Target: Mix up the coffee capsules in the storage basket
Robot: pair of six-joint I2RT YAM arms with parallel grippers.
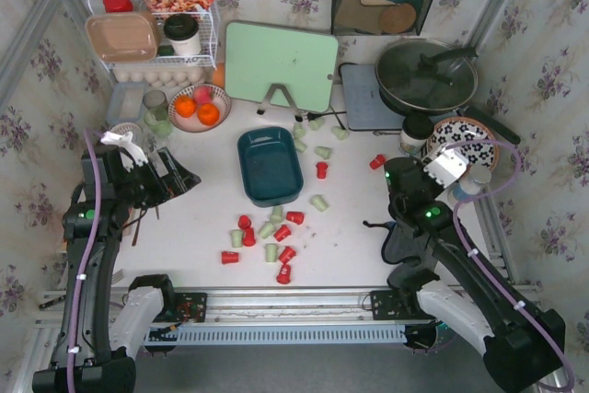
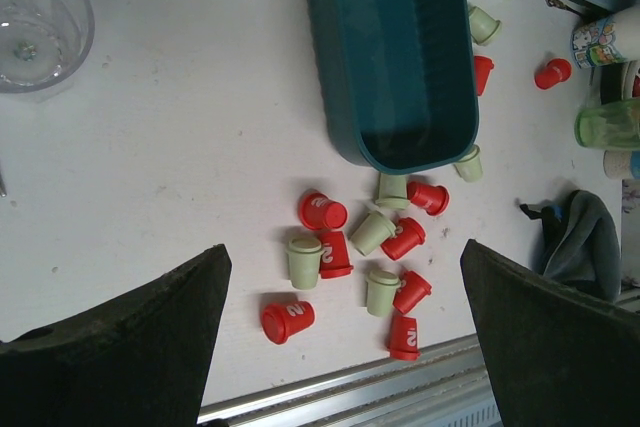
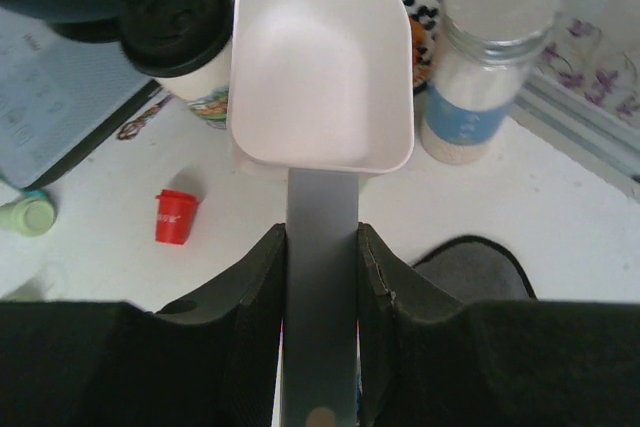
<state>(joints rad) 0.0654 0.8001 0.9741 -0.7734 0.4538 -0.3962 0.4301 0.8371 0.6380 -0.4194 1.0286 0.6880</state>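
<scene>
The dark teal storage basket (image 1: 245,172) stands empty mid-table, also in the left wrist view (image 2: 330,67). Red and pale green coffee capsules lie on the table: a cluster (image 1: 267,236) in front of the basket, seen in the left wrist view (image 2: 365,247), and others scattered to its right (image 1: 322,161). One red capsule (image 3: 175,217) lies near the right gripper. My left gripper (image 1: 175,177) is open and empty, left of the basket, above the table (image 2: 342,252). My right gripper (image 3: 322,237) is shut on the grey handle of a white scoop (image 3: 322,67), right of the basket (image 1: 448,165).
A green cutting board (image 1: 281,63), a bowl of oranges (image 1: 200,108), a white wire rack (image 1: 152,34) and a black mesh holder (image 1: 385,2) stand at the back. A pan (image 1: 426,75), patterned bowl (image 1: 460,140), jar (image 3: 488,57) and lidded cup (image 3: 185,47) crowd the right. A dark cloth (image 1: 400,244) lies front right.
</scene>
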